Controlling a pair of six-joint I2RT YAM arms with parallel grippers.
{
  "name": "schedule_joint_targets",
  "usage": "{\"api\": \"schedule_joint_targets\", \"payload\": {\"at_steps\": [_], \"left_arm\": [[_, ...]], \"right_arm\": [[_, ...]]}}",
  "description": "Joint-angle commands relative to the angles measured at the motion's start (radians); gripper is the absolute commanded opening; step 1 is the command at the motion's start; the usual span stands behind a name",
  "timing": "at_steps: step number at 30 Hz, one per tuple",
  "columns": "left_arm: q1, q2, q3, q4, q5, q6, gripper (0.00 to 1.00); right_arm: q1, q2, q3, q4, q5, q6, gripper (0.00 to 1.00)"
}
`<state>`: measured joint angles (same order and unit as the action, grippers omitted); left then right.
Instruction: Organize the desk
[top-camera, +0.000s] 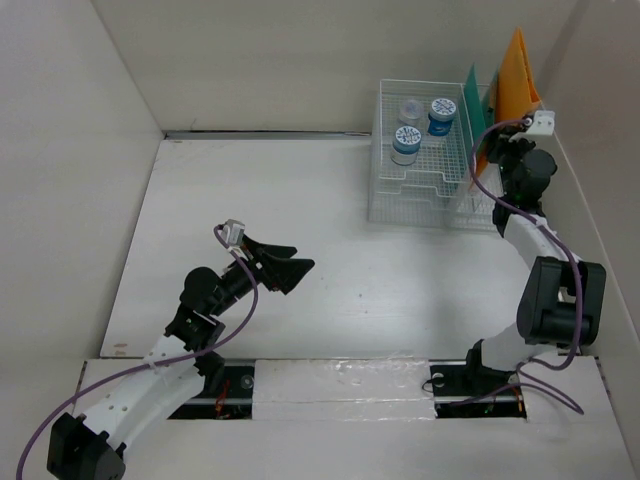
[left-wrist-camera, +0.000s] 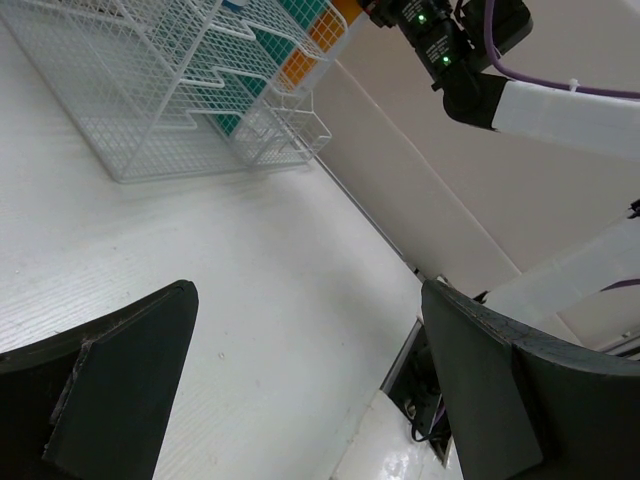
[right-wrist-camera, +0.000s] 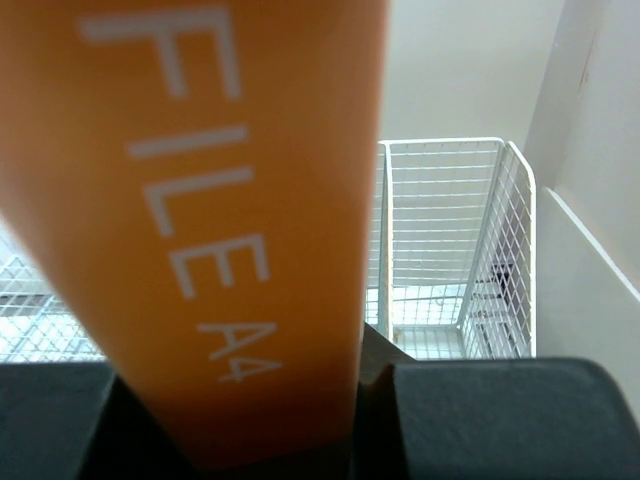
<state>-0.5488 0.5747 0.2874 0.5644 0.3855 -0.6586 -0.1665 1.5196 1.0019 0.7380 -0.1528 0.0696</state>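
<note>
The desk is a wide white tabletop between white walls. My left gripper hovers over its middle left, open with nothing between the jaws. At the back right, my right gripper is shut on an upright orange file folder. In the right wrist view the folder, printed "FILE A4", fills the gap between the fingers. The folder stands tilted at the right end of the white wire-mesh rack, next to a green folder.
Three small jars sit in the rack's tray section. An upright wire slot lies just beyond the orange folder. The right wall is close behind the right arm. A cable gap runs along the desk's near edge.
</note>
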Motion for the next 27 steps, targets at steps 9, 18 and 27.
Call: {"api": "schedule_joint_targets", "payload": {"at_steps": [9, 18, 27], "left_arm": [[-0.005, -0.015, -0.008, 0.055, 0.021, 0.02, 0.91], [-0.005, 0.002, -0.008, 0.061, 0.012, 0.025, 0.91], [-0.005, 0.005, -0.004, 0.051, 0.015, 0.024, 0.9]], "right_arm": [[0.025, 0.077, -0.025, 0.247, -0.005, -0.017, 0.0], [0.025, 0.123, -0.039, 0.268, -0.033, -0.017, 0.0], [0.056, 0.145, -0.031, 0.313, 0.008, -0.016, 0.0]]}}
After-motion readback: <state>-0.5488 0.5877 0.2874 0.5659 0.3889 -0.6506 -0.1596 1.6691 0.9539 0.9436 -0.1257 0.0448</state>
